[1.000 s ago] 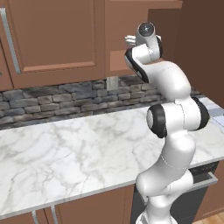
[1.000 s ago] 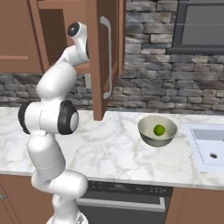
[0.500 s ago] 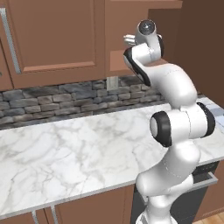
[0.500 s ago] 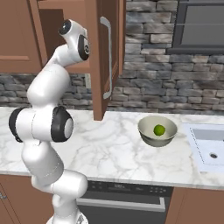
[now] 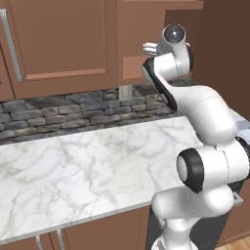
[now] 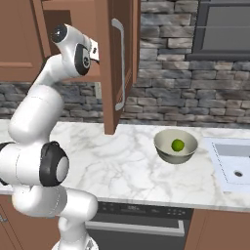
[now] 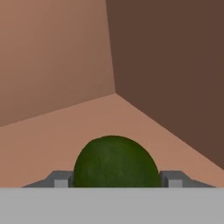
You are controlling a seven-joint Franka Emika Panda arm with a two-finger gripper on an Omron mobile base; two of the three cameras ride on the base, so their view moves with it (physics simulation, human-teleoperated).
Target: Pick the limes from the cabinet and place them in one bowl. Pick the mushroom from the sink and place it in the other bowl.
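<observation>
Arm swung further left; dark green object (image 7: 115, 162) between jaws, inside cabinet (image 6: 114, 58).

1. Marble counter (image 5: 88, 171), white w/ grey veins, runs across both base views.
2. Stone backsplash (image 5: 73, 110), grey/dark blocks, btwn counter & wall cabs.
3. Wall outlet (image 5: 125, 92), pale, set in backsplash.
4. Dark appliance front (image 6: 136, 217) w/ silver bar handle, below counter edge.
5. Dark framed panel (image 6: 228, 24), upper right, against stone wall.
6. Brown base cab (image 6: 219, 234), right of appliance.
</observation>
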